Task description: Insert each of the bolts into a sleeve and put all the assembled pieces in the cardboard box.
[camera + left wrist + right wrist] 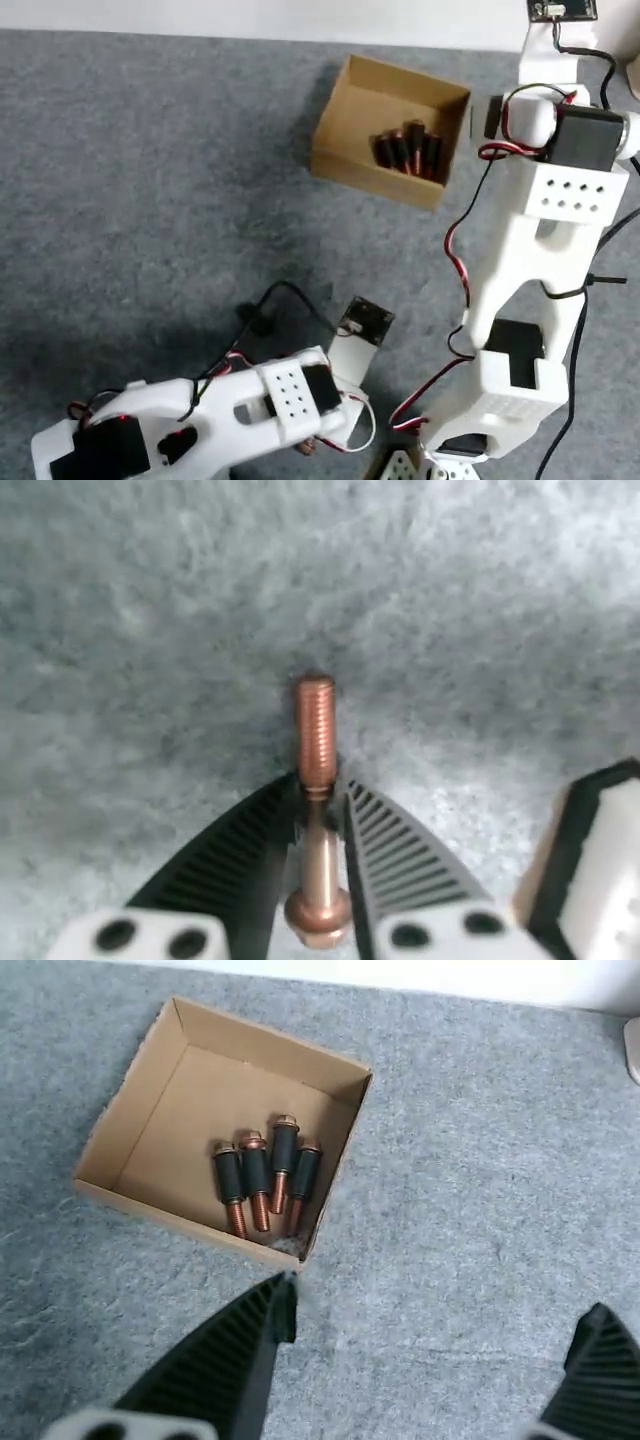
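Bolt: a copper-coloured bolt (pixel 318 800) is pinched in the left gripper (pixel 318 785), its head back near the gripper's body and its threaded end poking out past the fingertips over the counter (pixel 150 200).
Handling: it is likely light, stiff metal; the plain shank looks smooth and may slip or twist, while the threads give more bite.
Where to hold: best on the shank, as now, leaving the thread free to enter a sleeve.
Left gripper: clamped on the bolt's shank.
Assembled pieces: four sleeved bolts (pixel 265 1175) lie side by side in the cardboard box (pixel 340 1150), against one wall.
Right gripper: the right gripper (pixel 440 1300) is spread wide and empty, above the counter near the box.
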Robot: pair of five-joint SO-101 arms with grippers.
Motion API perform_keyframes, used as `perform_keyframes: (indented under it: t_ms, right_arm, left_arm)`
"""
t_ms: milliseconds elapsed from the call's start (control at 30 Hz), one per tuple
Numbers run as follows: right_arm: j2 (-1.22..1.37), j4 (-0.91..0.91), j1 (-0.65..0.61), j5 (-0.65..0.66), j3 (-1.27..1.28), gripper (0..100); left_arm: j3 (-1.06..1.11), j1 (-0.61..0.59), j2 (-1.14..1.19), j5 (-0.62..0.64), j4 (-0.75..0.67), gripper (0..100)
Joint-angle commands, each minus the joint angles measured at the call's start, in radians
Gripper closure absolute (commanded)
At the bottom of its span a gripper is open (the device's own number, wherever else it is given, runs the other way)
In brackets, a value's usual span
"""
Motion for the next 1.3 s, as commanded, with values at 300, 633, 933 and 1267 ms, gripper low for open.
perform_keyframes:
  t_ms: [300, 633, 933, 1267]
  right_arm:
    - [-0.042, 0.016, 0.068, -0.006, 0.004, 61.2]
    - [-0.041, 0.016, 0.070, -0.006, 0.004, 61.2]
    - [-0.041, 0.016, 0.070, -0.006, 0.004, 61.2]
    - [-0.041, 0.016, 0.070, -0.011, 0.005, 61.2]
  left_arm:
    - [-0.280, -0.584, -0.012, -0.879, 0.018, 99]
    - [-0.321, -0.782, -0.002, -2.162, 0.385, 99]
    - [-0.375, -0.966, -0.002, -2.526, 0.500, 99]
    - [-0.458, -0.989, -0.007, -2.099, 0.437, 85]
